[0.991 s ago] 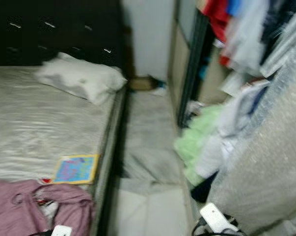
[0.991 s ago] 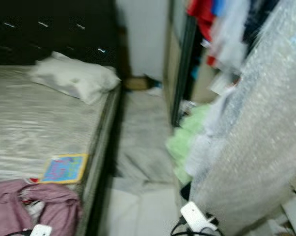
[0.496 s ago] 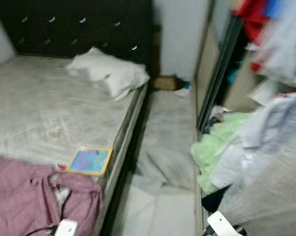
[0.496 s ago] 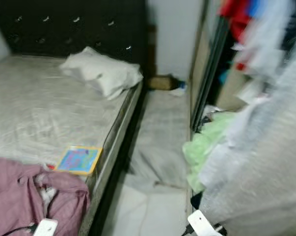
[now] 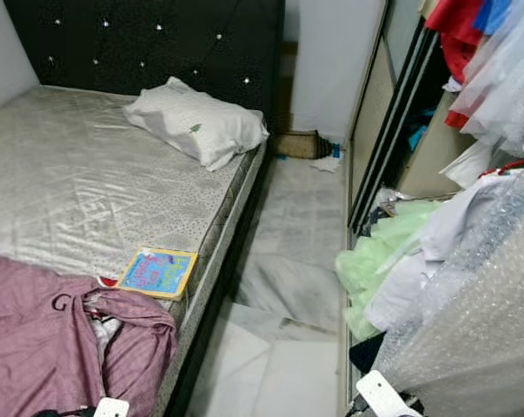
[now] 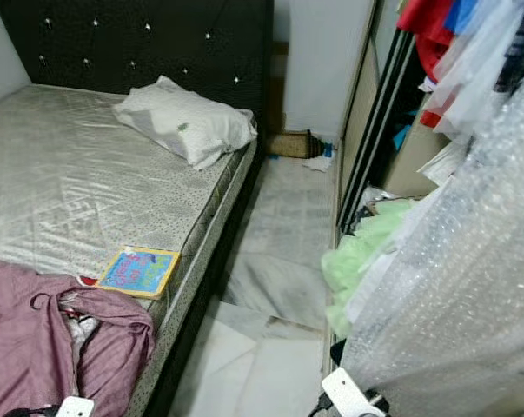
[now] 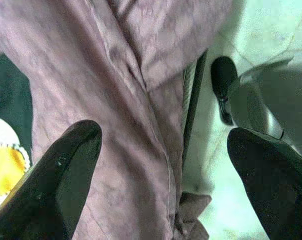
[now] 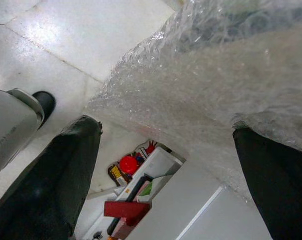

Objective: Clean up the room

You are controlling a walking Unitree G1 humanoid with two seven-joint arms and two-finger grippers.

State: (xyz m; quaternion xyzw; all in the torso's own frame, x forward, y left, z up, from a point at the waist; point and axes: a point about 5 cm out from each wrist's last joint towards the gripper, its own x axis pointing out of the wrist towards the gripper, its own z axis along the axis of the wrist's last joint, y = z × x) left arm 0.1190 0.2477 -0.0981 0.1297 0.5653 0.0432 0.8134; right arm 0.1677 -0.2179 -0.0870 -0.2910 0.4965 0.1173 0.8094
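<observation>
A mauve garment (image 5: 44,339) lies crumpled on the near corner of the bed (image 5: 79,191). Beside it rests a colourful flat book (image 5: 157,272), and a white pillow (image 5: 196,124) lies near the dark headboard. My left gripper (image 7: 163,137) hangs open just above the mauve garment (image 7: 125,90), holding nothing. A heap of pale green and white clothes (image 5: 379,261) spills from the wardrobe on the right. My right gripper (image 8: 166,130) is open beside a sheet of bubble wrap (image 8: 216,70), above the white floor.
A narrow tiled aisle (image 5: 288,261) runs between the bed and the sliding wardrobe door (image 5: 374,130). Clothes (image 5: 479,52) hang above on the right. Bubble wrap (image 5: 479,330) bulges in at the near right. A brown box (image 5: 298,144) and litter lie at the aisle's far end.
The whole view has swung left and sharpened, so the camera has turned. More of the bed and mauve garment shows now. Nothing in the room has moved.
</observation>
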